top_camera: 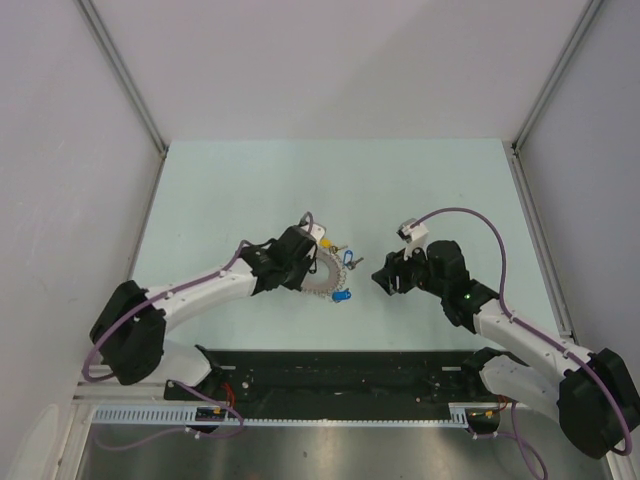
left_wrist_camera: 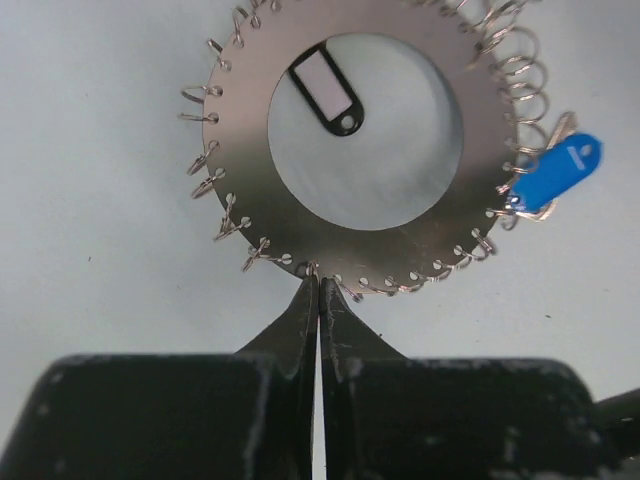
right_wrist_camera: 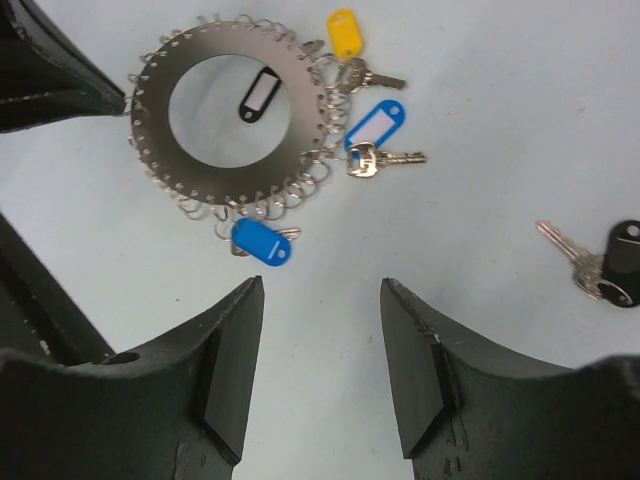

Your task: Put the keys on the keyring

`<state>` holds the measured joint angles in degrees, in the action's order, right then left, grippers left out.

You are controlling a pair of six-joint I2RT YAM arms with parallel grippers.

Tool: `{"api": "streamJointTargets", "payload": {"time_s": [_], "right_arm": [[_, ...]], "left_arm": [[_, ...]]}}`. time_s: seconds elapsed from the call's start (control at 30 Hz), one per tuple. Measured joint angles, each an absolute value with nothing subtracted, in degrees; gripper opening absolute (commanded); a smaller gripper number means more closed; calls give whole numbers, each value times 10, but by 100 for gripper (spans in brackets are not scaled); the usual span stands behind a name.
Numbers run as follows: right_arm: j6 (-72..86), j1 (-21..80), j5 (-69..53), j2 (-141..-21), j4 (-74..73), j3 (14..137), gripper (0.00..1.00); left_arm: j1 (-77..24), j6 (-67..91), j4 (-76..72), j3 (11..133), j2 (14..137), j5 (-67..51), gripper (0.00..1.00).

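A: Checking your left gripper [left_wrist_camera: 318, 290]: its fingers are pressed together with only a hairline slit between them. The tips touch the outer rim of the keyring [left_wrist_camera: 250, 190] at a small wire loop. Whether they pinch that loop or the rim itself, you cannot tell from the wrist view.

B: Your keyring is held up off the table [top_camera: 240, 190], with wire loops [left_wrist_camera: 520, 70] bristling round its rim. Inside its round hole sits a black tag [left_wrist_camera: 325, 88]. Its long axis is slanted, with the eyelet end nearer the hole's centre and the other end close to the inner edge.

A: Your right gripper [right_wrist_camera: 322, 330] hangs half open and holds nothing, well clear of the ring. A solid blue tag [right_wrist_camera: 260, 242] lies between it and the ring, with one end in among the loops.

B: Two of the keys sit just beside the rim, on the side away from your left gripper. The yellow key [right_wrist_camera: 343, 32] and the blue key [right_wrist_camera: 375, 125] both have their heads against the loops and their silver blades pointing outward from the ring.

A: The black key [right_wrist_camera: 615, 265] lies well apart from the ring, beyond the blue key. Its blade angles back towards the ring.
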<state>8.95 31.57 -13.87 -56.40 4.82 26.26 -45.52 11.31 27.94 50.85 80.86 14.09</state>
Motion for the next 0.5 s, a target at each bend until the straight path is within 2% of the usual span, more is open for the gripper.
{"api": "streamJointTargets", "payload": {"time_s": [0.2, 0.5], "right_arm": [[90, 316, -210, -564, 89, 262, 54], [90, 320, -324, -580, 194, 261, 52]], "left_arm": [[-453, 100, 214, 480, 725, 105, 0], [-442, 90, 28, 360, 595, 22, 0]]}}
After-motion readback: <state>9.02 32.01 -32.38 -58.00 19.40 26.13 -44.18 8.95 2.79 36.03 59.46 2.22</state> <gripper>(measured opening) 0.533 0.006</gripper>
